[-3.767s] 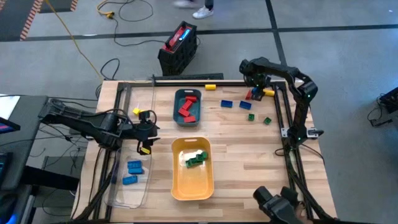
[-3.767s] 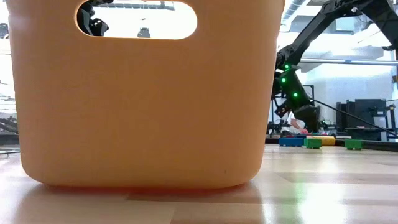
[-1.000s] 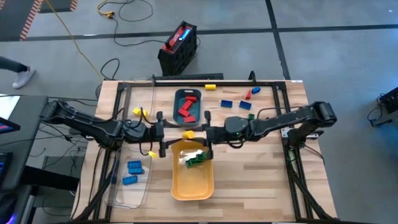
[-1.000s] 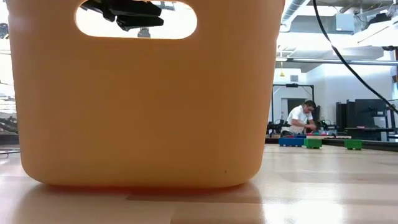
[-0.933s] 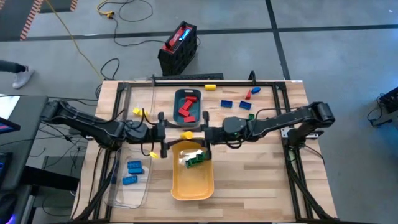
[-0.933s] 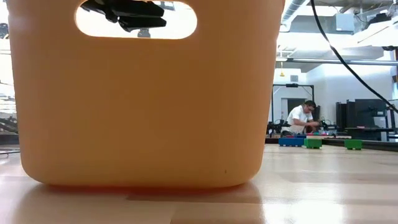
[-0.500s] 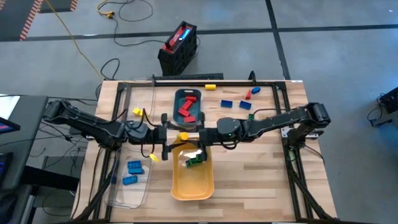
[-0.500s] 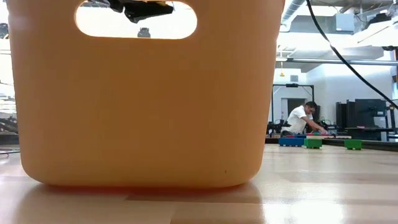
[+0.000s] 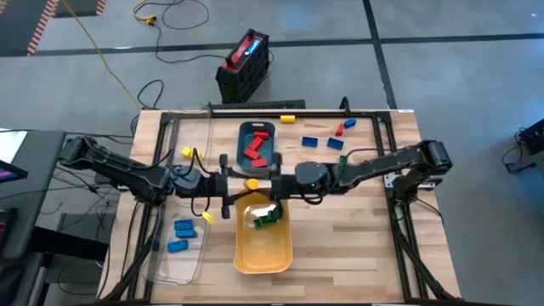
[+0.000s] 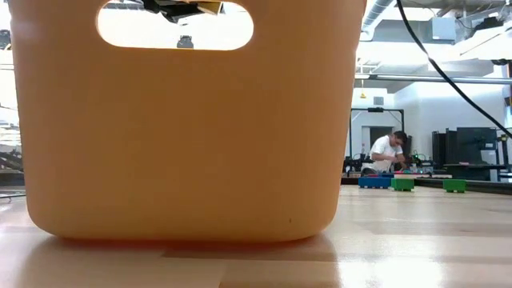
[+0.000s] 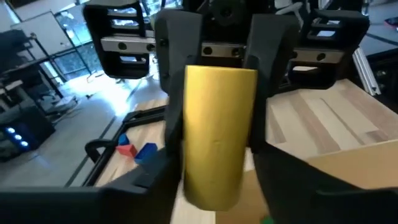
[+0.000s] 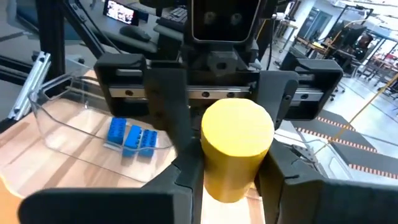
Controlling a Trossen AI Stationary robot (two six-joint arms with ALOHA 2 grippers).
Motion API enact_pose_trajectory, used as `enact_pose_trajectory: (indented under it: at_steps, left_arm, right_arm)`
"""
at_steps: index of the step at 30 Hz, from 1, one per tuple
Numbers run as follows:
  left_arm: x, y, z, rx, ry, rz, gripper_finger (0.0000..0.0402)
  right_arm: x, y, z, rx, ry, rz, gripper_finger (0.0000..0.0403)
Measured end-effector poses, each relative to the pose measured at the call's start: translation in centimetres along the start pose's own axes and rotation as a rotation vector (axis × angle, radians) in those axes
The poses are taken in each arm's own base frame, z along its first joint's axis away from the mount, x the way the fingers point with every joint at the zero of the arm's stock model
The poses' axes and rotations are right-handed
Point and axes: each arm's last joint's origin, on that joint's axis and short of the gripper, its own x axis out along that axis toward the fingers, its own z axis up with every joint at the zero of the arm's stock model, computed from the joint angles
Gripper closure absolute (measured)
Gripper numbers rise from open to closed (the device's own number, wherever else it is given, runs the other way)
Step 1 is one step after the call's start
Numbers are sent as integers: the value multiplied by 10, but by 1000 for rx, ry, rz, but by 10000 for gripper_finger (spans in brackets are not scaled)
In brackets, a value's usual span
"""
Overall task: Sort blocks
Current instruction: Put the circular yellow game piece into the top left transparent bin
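Note:
A yellow cylinder block [image 9: 251, 183] hangs in the air over the far end of the yellow tray [image 9: 263, 252]. My two grippers meet on it. My left gripper [image 9: 234, 184] comes from the left and my right gripper [image 9: 270, 184] from the right, both shut on the block. In the left wrist view the block [image 11: 217, 134] stands upright in my left gripper [image 11: 214, 158]. In the right wrist view its round end [image 12: 237, 132] sits above my right gripper [image 12: 230, 165]. In the low view a bit of the block [image 10: 206, 8] shows through the tray's handle slot. My left gripper pinches the block's sides between its two fingers. It comes level from the table's left, its fingers lying across the block. The block is lifted clear and stands upright. My right gripper pinches the block's sides between its two fingers. It comes level from the table's right, also across the block, facing the left gripper.
Red blocks lie in the teal tray [image 9: 256, 145], green ones [image 9: 268, 218] in the yellow tray, blue ones [image 9: 180, 235] in the clear tray. Loose blocks lie at the far right: yellow [image 9: 287, 119], blue [image 9: 312, 142], red [image 9: 344, 127], green [image 9: 342, 157]. A person [image 10: 390, 152] sits far behind.
My right gripper has carried the yellow block a long way toward the table's left. My left gripper has moved a little right toward it. The two now stand closer together with the block between them, over the yellow tray's far end.

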Motion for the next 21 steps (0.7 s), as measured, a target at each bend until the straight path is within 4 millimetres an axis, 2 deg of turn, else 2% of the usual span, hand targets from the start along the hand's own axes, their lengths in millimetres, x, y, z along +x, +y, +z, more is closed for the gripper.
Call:
enact_pose_trajectory:
  at_steps: [3,4,9,13,18,21]
  left_arm:
    - [1,2,-1,9,6,5,275]
    - [1,3,-2,11,14,6,280]
    - [2,4,-4,12,29,-6,280]
    - [1,4,-5,-6,42,-4,280]
    - [-6,6,-8,-48,100,-10,280]
    - [-11,8,-12,-75,157,0,280]
  right_arm:
    - [0,0,-1,7,6,2,300]
    - [0,0,-1,8,6,2,299]
    - [0,2,0,7,6,7,278]
    - [-1,2,0,41,3,6,233]
    - [-12,-6,10,85,0,-1,165]
    - [-24,-11,17,83,18,-30,144]
